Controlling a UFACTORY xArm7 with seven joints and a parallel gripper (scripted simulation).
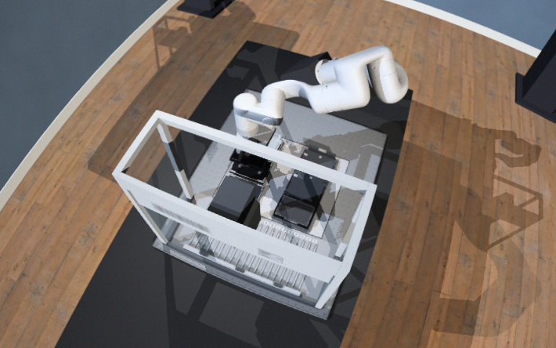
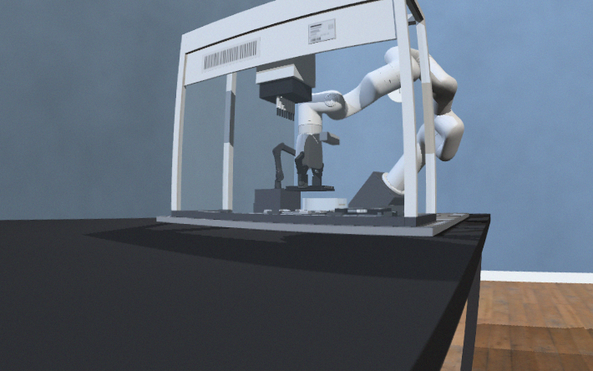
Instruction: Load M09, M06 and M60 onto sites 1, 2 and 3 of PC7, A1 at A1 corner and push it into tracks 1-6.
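Plate (image 2: 310,188) in gripper (image 2: 308,183), above nests

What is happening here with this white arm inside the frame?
The white arm reaches into the instrument frame. Its jaws are shut on a thin dark plate, held level a little above the deck. Which plate it is, I cannot tell.

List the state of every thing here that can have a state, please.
Gripper: shut on the dark plate.
Dark plate: held, raised off the deck, about level.
Dark block: standing on the deck, apart from the gripper.
Arm: reaching in under the white frame.
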